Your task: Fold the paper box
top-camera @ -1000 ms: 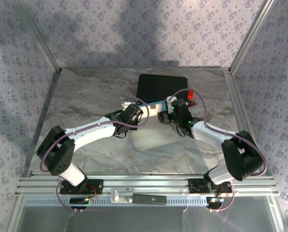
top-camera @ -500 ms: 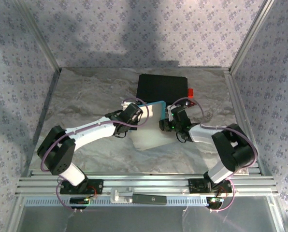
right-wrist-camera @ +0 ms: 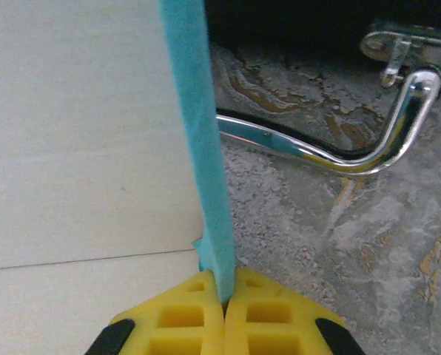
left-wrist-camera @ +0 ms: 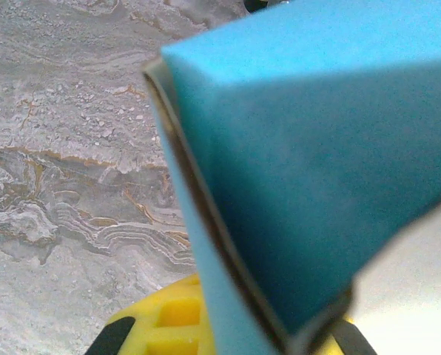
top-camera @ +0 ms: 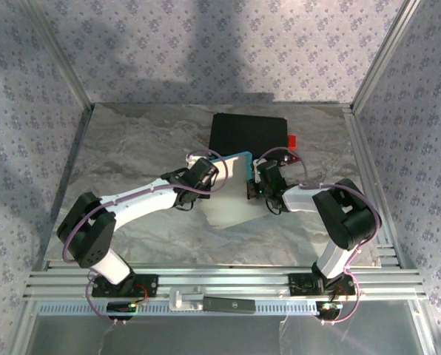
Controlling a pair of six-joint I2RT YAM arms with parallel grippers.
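At the near edge of the table (top-camera: 132, 148) the two arm bases sat well apart, and both arms reached inward to the middle of the marbled top. Nearest to them lay the paper box (top-camera: 231, 207), not yet a box: its white panel rested flat on the table, between the two grippers. On either side of that panel, the left gripper (top-camera: 206, 174) and the right gripper (top-camera: 260, 182) faced each other across the sheet, the right one lower than the left.

Around the panel stood the raised blue wall (top-camera: 231, 158), running along its far edge and down its right side. Seen from the right wrist, the right gripper (right-wrist-camera: 224, 297) was clamped on the thin upright edge of that wall (right-wrist-camera: 198, 148), with the white panel (right-wrist-camera: 80, 133) to its left. Seen from the left wrist, the left gripper (left-wrist-camera: 280, 336) pinched the folded blue cardboard (left-wrist-camera: 317, 148) at the opposite end.

My judgement is that the next fold hinges on the crease joining wall and panel, which lay along the panel's far and right edges.

Farther off, just behind the wall, sat the black hard case (top-camera: 248, 133), its metal handle (right-wrist-camera: 368, 151) near the right gripper.
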